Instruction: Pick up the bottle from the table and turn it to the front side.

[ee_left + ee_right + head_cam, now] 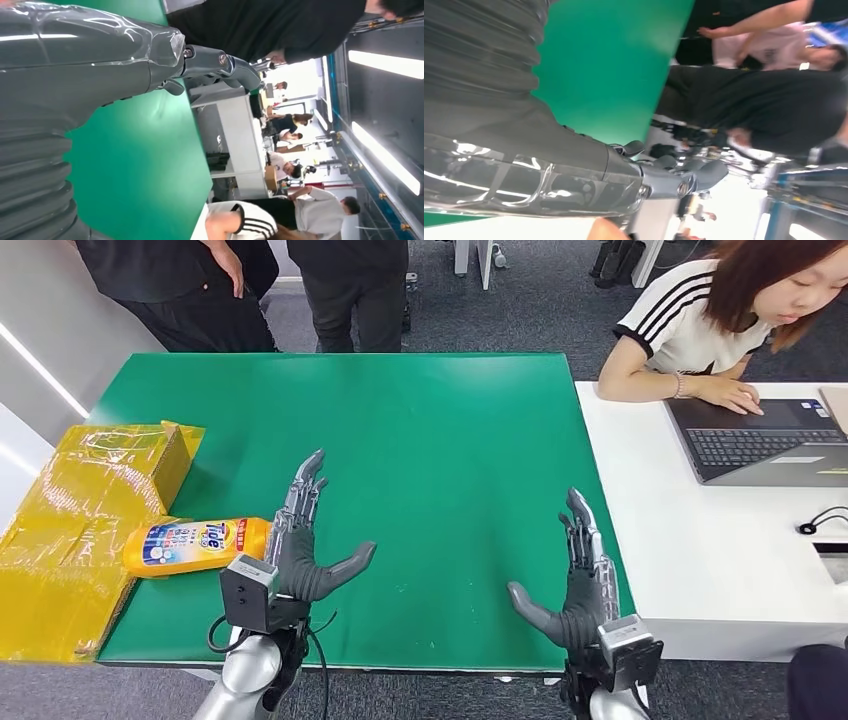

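An orange detergent bottle [196, 545] with a blue and white label lies on its side at the left edge of the green table [420, 430]. My left hand [305, 535] hovers just to its right, fingers straight and spread, thumb out, holding nothing. The same left hand [115, 65] fills the near side of the left wrist view. My right hand [575, 575] is raised over the table's front right part, fingers spread and empty. Its thumb and fingers [659, 177] stretch out in the right wrist view.
A yellow taped box [85, 530] sits against the table's left edge, touching the bottle. A white desk [700, 560] with a laptop [760, 440] adjoins on the right, where a person [720, 320] works. Two people [260, 290] stand behind the table.
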Action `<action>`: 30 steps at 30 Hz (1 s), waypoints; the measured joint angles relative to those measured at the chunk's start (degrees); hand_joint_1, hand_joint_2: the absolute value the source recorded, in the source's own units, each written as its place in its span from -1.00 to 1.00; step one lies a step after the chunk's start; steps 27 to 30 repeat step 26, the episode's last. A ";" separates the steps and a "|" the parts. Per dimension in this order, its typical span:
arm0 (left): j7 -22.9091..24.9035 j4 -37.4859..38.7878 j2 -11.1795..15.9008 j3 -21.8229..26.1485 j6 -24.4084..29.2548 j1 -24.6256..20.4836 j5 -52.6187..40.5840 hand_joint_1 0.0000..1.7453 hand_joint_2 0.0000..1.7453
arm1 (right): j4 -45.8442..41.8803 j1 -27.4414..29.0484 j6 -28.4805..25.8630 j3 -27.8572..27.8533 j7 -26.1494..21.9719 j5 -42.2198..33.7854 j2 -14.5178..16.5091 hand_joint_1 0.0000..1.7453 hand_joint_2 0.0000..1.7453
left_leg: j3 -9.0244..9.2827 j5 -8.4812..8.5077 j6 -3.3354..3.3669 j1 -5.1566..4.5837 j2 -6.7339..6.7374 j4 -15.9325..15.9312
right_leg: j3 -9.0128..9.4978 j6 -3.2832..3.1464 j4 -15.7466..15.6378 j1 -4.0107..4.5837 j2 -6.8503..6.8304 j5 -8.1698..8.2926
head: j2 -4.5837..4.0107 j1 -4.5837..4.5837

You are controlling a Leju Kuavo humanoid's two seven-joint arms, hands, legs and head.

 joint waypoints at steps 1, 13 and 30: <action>-0.04 0.56 -0.01 0.00 -0.45 -0.16 0.17 -1.00 1.00 | -0.21 0.80 0.02 -0.01 0.21 -0.28 0.29 -1.00 1.00 | 0.00 -0.01 0.00 0.00 0.00 0.00 | 0.00 0.00 0.00 0.00 0.01 0.00 | 0.00 -0.01; 0.74 3.93 0.01 1.24 -7.58 -1.17 5.12 -1.00 1.00 | -2.36 4.42 0.00 -0.21 0.09 -2.36 4.05 -1.00 1.00 | 0.01 -0.01 -0.01 0.00 0.02 0.00 | 0.01 0.00 0.00 0.00 0.02 0.00 | 0.00 -0.01; 0.26 4.07 0.87 3.53 -5.52 -0.75 5.85 -1.00 1.00 | -2.94 4.46 1.62 -0.31 1.27 -1.20 5.91 -1.00 1.00 | 0.00 -0.01 -0.01 0.00 0.01 -0.01 | 0.02 0.00 0.01 0.00 0.01 0.00 | 0.00 -0.02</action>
